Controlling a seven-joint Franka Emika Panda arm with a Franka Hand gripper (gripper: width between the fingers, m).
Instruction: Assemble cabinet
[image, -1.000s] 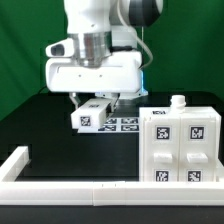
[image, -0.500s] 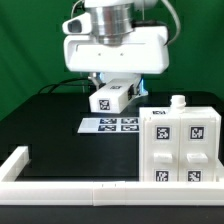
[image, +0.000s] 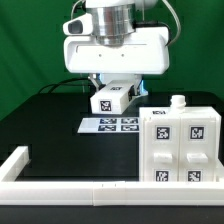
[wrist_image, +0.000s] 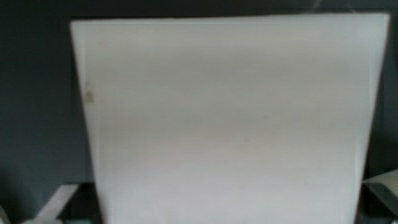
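My gripper (image: 111, 92) is shut on a small white cabinet box part (image: 110, 99) with a black-and-white tag on its face. It holds the part in the air above the table, over the marker board (image: 110, 125). In the wrist view the held white part (wrist_image: 222, 120) fills nearly the whole picture, with a fingertip (wrist_image: 57, 205) showing at each lower side. The larger white cabinet body (image: 178, 146) stands at the exterior view's right, with several tags on its front and a small knob on top. It is apart from the held part.
A low white border frame (image: 60, 184) runs along the front and the exterior view's left edge of the black table. A green backdrop stands behind. The arm's wide white wrist housing (image: 115, 50) hangs above the middle of the table.
Between one second and half a second ago the gripper carried the box part up and toward the exterior view's right. Since then the gripper has moved a little further.
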